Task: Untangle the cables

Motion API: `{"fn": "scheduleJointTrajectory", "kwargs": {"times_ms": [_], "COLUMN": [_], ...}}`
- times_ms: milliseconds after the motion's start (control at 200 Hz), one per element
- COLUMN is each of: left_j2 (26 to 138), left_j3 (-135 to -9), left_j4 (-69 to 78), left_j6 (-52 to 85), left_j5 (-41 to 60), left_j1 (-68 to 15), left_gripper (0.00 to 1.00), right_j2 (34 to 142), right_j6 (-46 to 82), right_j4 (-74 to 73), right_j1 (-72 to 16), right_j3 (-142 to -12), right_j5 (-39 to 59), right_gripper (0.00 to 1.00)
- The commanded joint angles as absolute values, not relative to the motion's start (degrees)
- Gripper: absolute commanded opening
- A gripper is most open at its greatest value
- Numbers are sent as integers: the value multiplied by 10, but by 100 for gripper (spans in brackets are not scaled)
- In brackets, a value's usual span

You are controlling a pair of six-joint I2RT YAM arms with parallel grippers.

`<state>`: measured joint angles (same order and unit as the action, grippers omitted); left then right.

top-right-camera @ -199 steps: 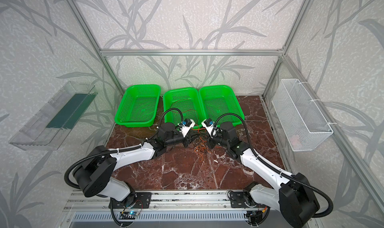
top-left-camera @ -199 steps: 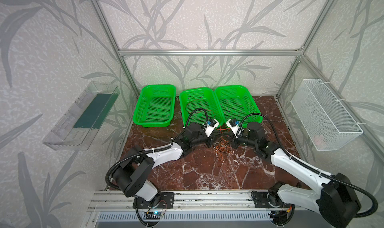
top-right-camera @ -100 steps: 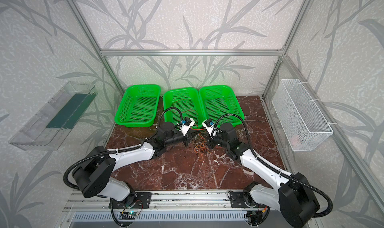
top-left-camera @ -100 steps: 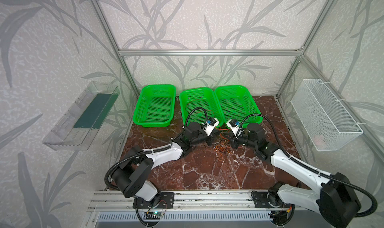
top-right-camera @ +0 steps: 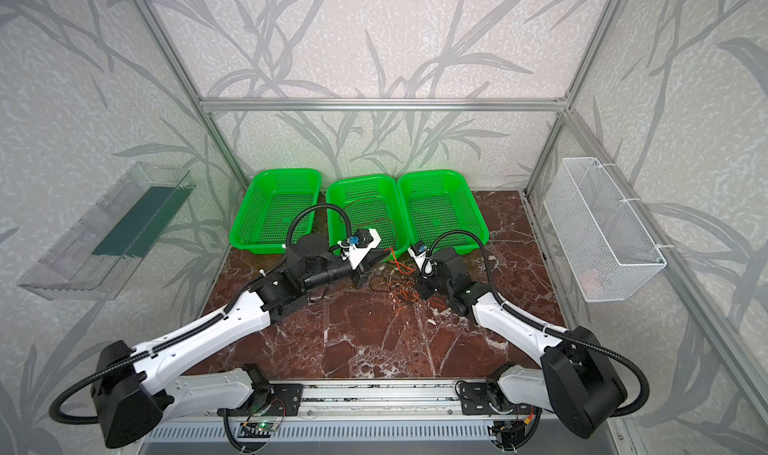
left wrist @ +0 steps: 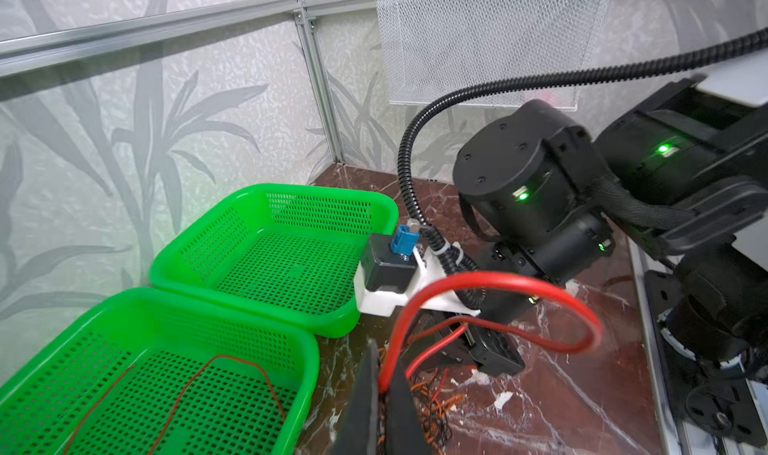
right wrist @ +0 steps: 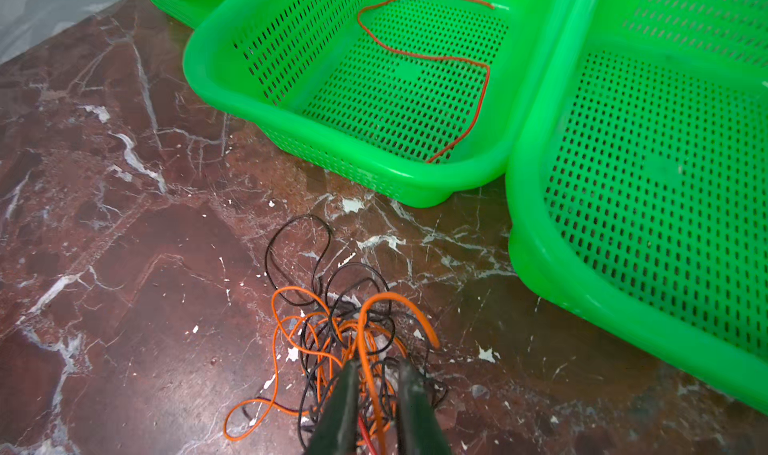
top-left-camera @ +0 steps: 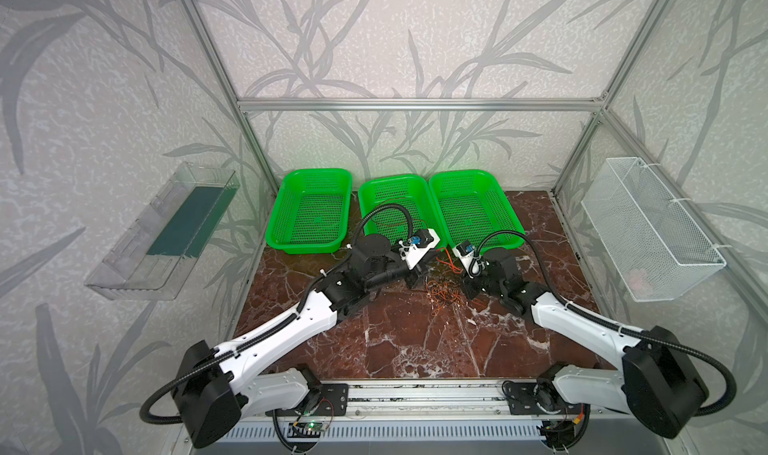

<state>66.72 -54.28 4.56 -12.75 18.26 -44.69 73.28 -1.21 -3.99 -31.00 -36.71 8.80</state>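
Left pincer point(left wrist: 383, 376) is clenched on a red cable point(left wrist: 519, 280), which rises out of the tight jaws and swings in one wide loop in the air before dropping back toward the table point(right wrist: 104, 224). The right pincer point(right wrist: 377, 367) stands slightly released: its two dark fingers point(right wrist: 340, 403) show a clear gap, and an orange cable point(right wrist: 399, 299) runs up through that gap, arches over and ends free just beyond the tips; the gap is wider than the cable, so nothing looks pinched. Under and just ahead of this pincer lies the tangle of cables point(right wrist: 328, 328), orange and black strands curled into loose overlapping loops, with one black loop reaching out toward the baskets and one orange strand trailing off along the marble. In both top views the tangle sits on the table between the two pincers, just on the near side of the middle basket point(right wrist: 216, 87) and the right basket point(right wrist: 523, 241), touching neither. A single thin red wire point(right wrist: 415, 54) lies apart inside the middle basket, bent across its perforated floor
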Motion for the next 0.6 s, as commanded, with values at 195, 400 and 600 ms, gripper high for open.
{"fn": "scheduleJointTrajectory", "kwargs": {"times_ms": [195, 400, 600], "left_j2": [635, 643, 639], "left_j3": [-645, -736, -821], "left_j4": [-99, -123, -163], "left_j6": [-210, -205, -192], "left_j5": [113, 79, 71], "left_j1": [-450, -443, -407], "left_gripper": [0, 0, 0], "right_j2": [788, 802, 825], "right_j6": [23, 21, 25], "right_j4": [-35, -32, -29], "right_j1": [-308, -309, -308], "right_j3": [-389, -385, -386], "right_j5": [89, 79, 59], "right_gripper": [23, 22, 21]}}
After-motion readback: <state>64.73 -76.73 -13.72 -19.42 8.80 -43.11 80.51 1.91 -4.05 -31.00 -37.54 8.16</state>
